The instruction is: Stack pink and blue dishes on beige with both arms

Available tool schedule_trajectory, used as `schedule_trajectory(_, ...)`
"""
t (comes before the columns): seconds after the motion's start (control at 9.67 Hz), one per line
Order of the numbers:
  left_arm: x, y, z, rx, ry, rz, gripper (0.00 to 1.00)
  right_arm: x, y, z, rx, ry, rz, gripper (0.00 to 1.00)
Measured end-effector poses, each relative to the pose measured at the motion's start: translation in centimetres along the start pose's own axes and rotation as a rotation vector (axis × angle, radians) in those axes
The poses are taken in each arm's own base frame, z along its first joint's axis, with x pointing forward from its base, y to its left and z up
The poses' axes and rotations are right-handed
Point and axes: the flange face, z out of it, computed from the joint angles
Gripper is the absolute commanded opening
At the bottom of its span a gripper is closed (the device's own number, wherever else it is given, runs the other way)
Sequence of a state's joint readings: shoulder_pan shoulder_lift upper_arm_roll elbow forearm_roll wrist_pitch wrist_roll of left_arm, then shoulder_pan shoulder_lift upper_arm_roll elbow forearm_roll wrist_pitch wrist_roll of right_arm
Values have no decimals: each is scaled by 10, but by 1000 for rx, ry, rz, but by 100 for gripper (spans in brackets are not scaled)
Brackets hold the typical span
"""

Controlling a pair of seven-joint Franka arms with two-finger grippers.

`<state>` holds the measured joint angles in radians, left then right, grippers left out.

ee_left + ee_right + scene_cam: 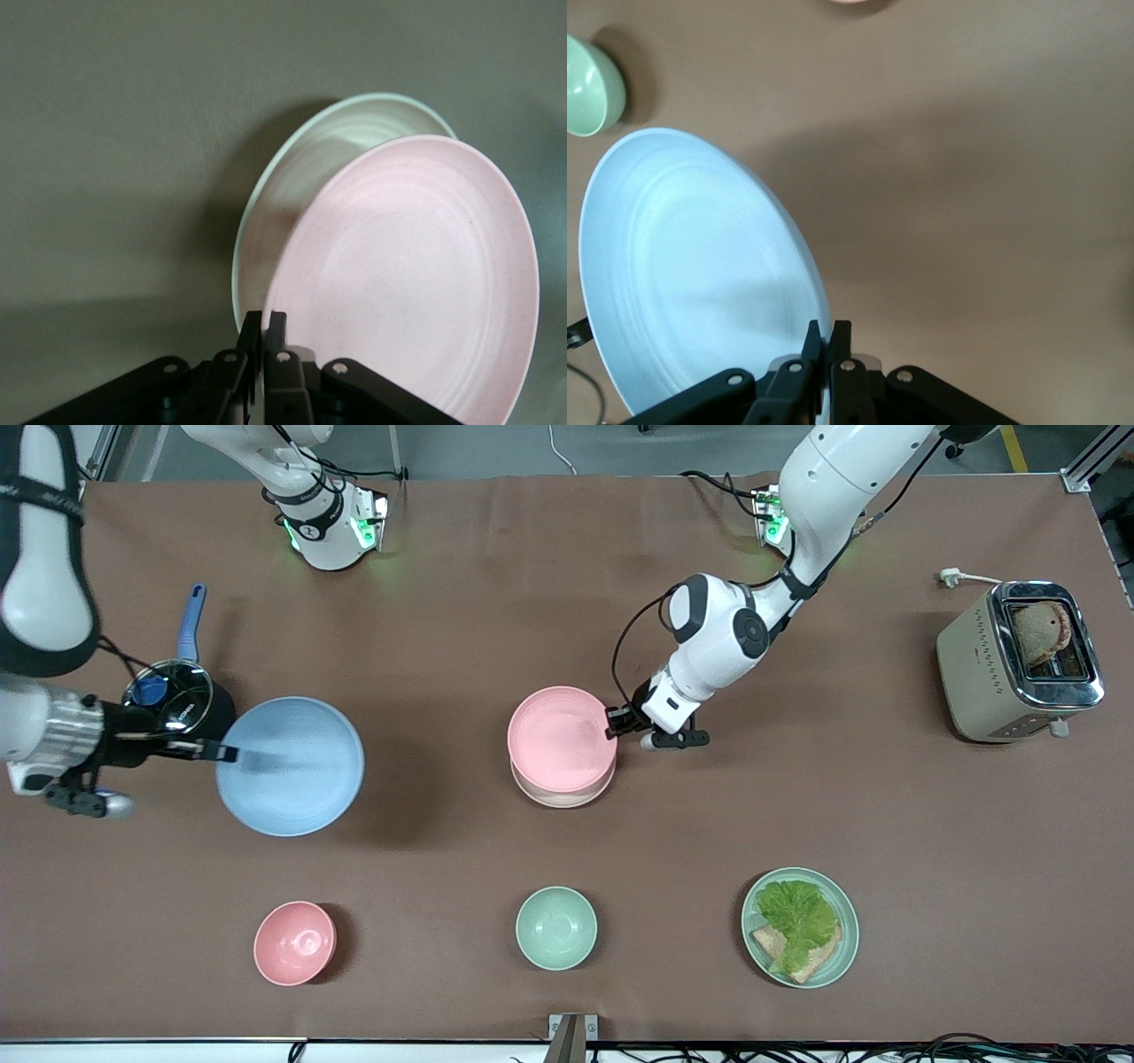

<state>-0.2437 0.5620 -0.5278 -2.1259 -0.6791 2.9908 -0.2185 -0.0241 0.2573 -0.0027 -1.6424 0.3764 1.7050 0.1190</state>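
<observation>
My left gripper [617, 722] is shut on the rim of the pale pink plate [562, 735] and holds it over the cream-beige plate [563, 795], whose edge shows underneath. I cannot tell whether the two plates touch. In the left wrist view the pink plate [416, 274] overlaps the beige plate [292, 204], with the gripper [263, 323] pinching its edge. My right gripper [229, 755] is shut on the rim of the light blue plate [292, 766], which it holds above the table at the right arm's end. The right wrist view shows that gripper [830, 332] clamped on the blue plate [691, 266].
A black pot with a blue handle [177, 691] stands beside the right gripper. Nearer the front camera are a pink bowl [295, 942], a mint-green bowl [555, 926] and a mint plate with lettuce and bread [800, 926]. A toaster [1019, 660] stands at the right of the front view.
</observation>
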Motion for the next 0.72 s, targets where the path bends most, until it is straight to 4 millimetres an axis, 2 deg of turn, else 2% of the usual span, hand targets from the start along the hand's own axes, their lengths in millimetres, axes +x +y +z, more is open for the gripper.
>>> schedule_trajectory(0.1,3,-2,3,6,7,15,22,-8,-24,11,-1,-5,8,1)
schedule_trajectory(0.21,12,-4,2,16,24,49,62,-12,-43,24,0,0,16,1)
schedule_trajectory(0.31,25,-5,-4,21,48,72,90,-15,-58,40,3,14,26,1)
schedule_trajectory(0.41,37,-2,-10,13,70,78,100,-19,-70,58,7,26,35,1)
schedule_trajectory(0.62,51,11,-29,-9,94,84,100,-33,-103,98,18,48,70,1)
schedule_trajectory(0.72,56,17,-45,-2,54,94,100,-48,-128,122,28,61,88,1)
